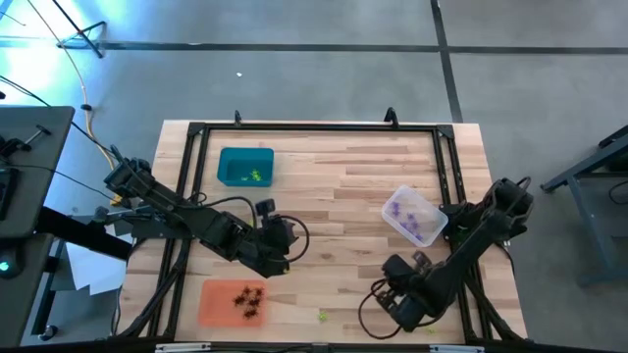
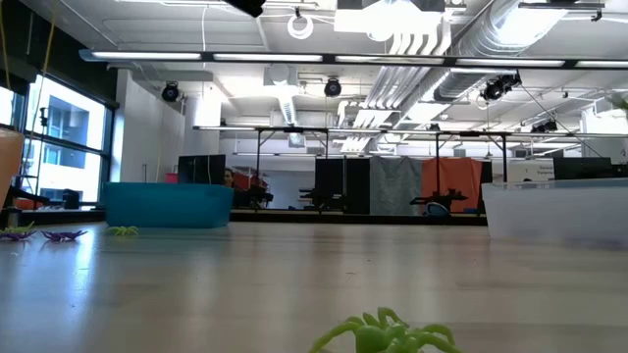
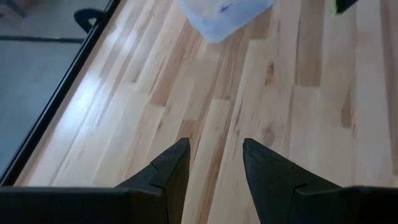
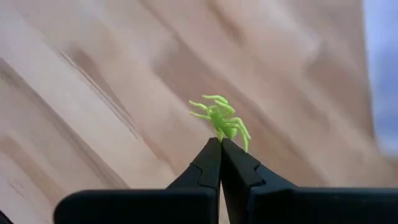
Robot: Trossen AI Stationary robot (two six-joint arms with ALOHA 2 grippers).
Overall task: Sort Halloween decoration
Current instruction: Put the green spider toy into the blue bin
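My right gripper (image 4: 219, 142) is shut on a yellow-green spider piece (image 4: 221, 118), over the table's near right part (image 1: 383, 292). My left gripper (image 3: 216, 149) hangs open over bare wood near the table's middle (image 1: 283, 243). The teal tray (image 1: 245, 165) holds yellow-green pieces, the clear tray (image 1: 414, 216) purple ones, and the orange tray (image 1: 234, 302) black ones. One loose yellow-green piece (image 1: 322, 316) lies on the wood near the front edge and shows close up in the low view (image 2: 388, 338). Two purple pieces (image 2: 39, 235) and a green one (image 2: 123, 230) lie on the table at the left of the low view. My right gripper pinches the yellow-green spider piece by its rear end (image 4: 222, 134) between the very tips of its two fingers. The fingers come from above, slanting steeply down. The piece sticks out beyond the fingertips (image 4: 211, 152), legs spread, lifted clear of the wood.
A black metal frame (image 1: 314, 127) runs round the table top. Bare wood lies between the trays in the middle of the table. The clear tray's corner (image 3: 224, 15) shows ahead of my left gripper.
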